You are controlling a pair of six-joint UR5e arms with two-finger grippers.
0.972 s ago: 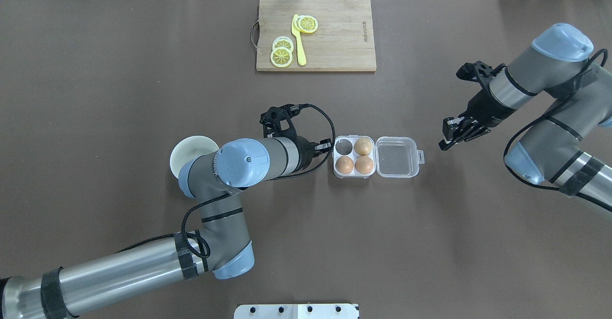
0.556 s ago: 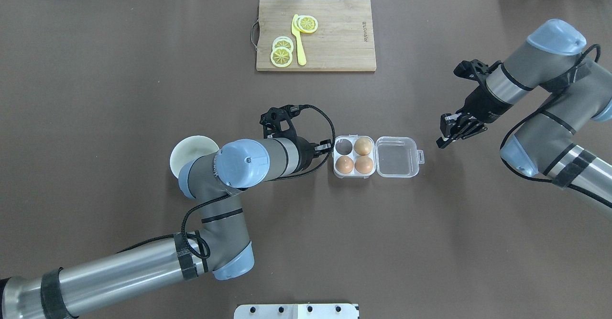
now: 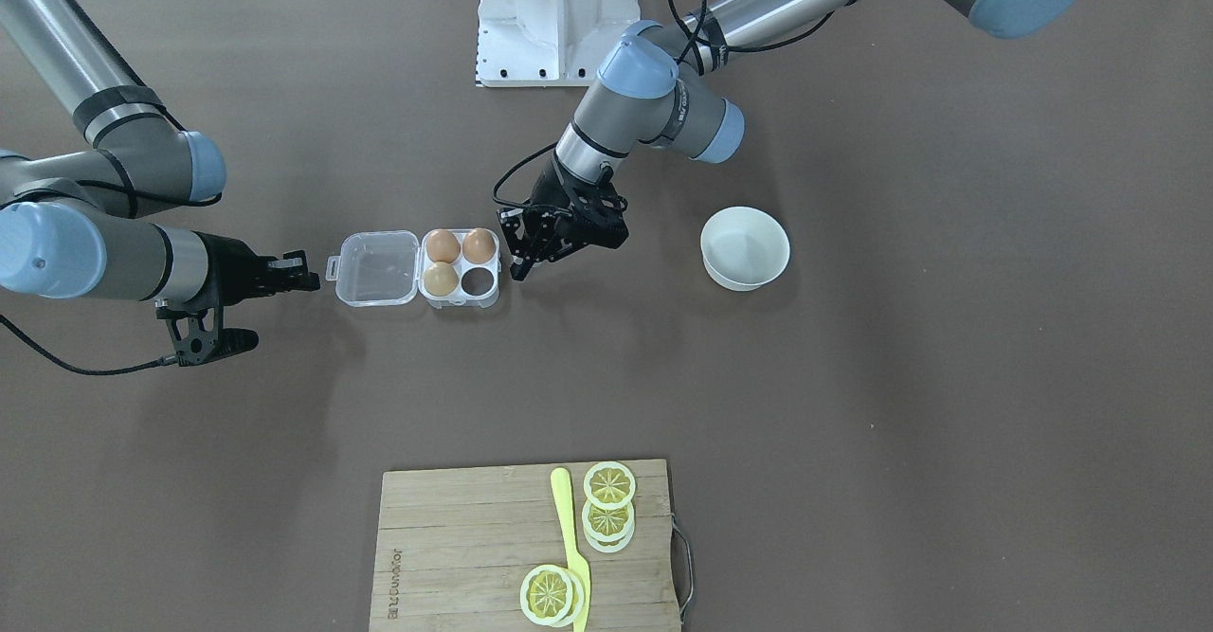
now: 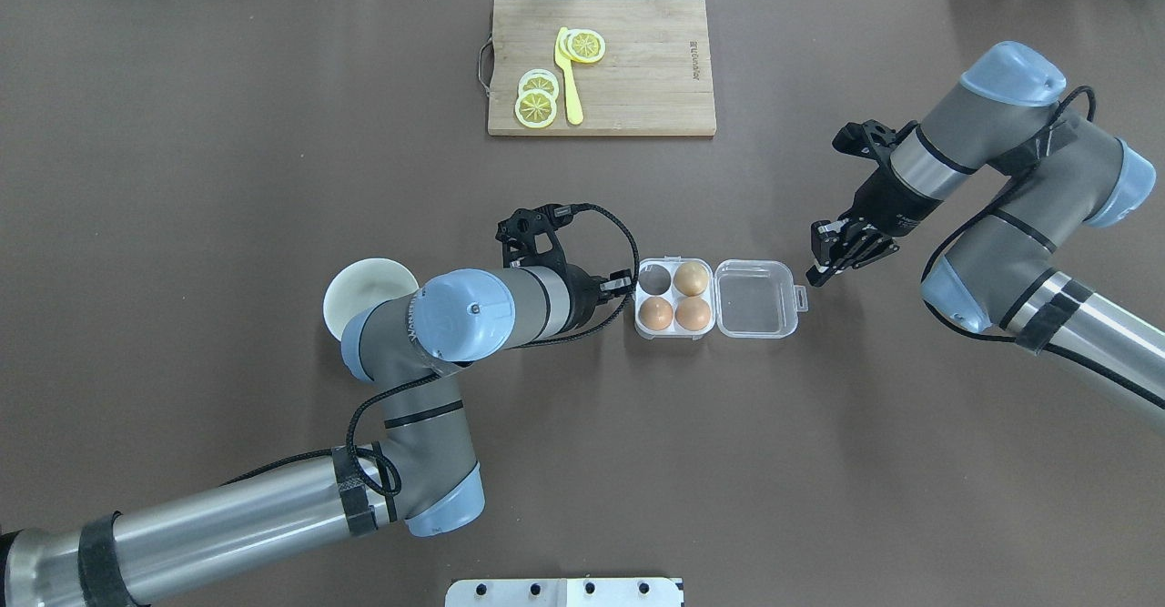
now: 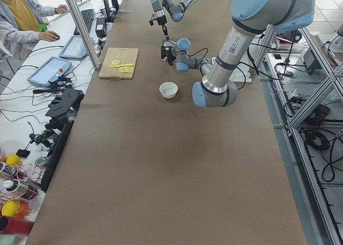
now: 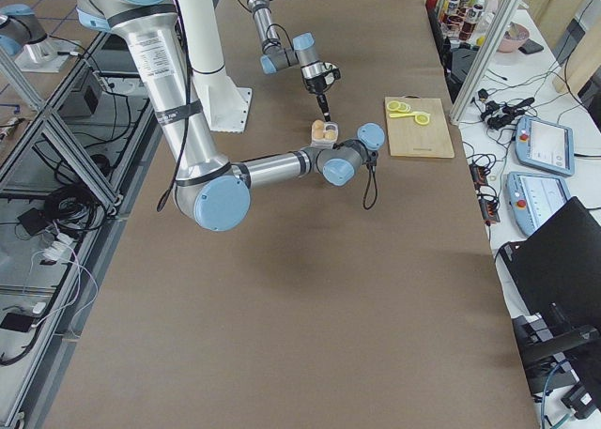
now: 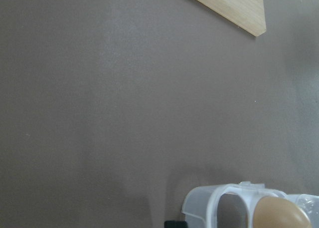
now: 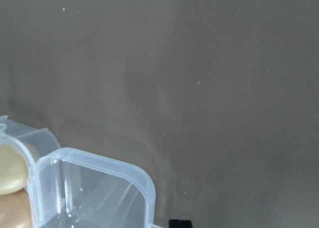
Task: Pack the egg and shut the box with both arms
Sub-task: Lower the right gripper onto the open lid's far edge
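The egg sits in the clear egg case, lid lying open on the tabletop. Left claw just beside its cells, right claw near its latch tab, both pressed together

Left tool and right tool flank the open box holding three eggs.

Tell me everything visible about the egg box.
The box is clear plastic, lying open on the table, hinged lid flat toward the robot's right with a latch tab at its edge. Of four cells, three hold eggs; the far-left one is empty. The left gripper and right gripper flank it; contact unclear.
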